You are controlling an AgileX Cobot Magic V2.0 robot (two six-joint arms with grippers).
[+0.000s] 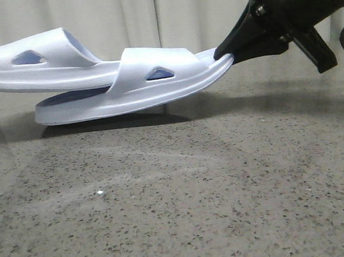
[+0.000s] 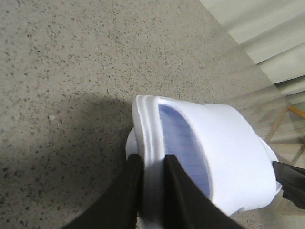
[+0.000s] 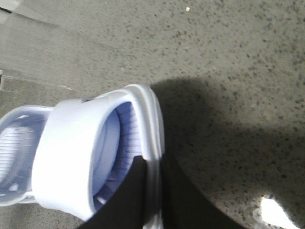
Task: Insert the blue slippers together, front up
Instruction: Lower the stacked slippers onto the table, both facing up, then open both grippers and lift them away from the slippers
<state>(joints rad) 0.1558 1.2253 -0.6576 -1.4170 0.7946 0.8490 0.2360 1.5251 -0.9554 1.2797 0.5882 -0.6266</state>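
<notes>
Both grippers, left [image 2: 151, 191] and right [image 1: 229, 55], pinching the blue slippers [image 1: 139, 89] by their rims; foam looks light and bendy, so I'd grip thick edges.

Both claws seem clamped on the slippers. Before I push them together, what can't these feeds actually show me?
- Left claw: outside the front view; the left slipper runs off that edge.
- How far the left slipper has slid under the strap of the right slipper: that strap covers the overlap in the front view.
- Right claw: its tips leave the right wrist view's edge.
- Table contact under the right slipper: shadowed.
</notes>
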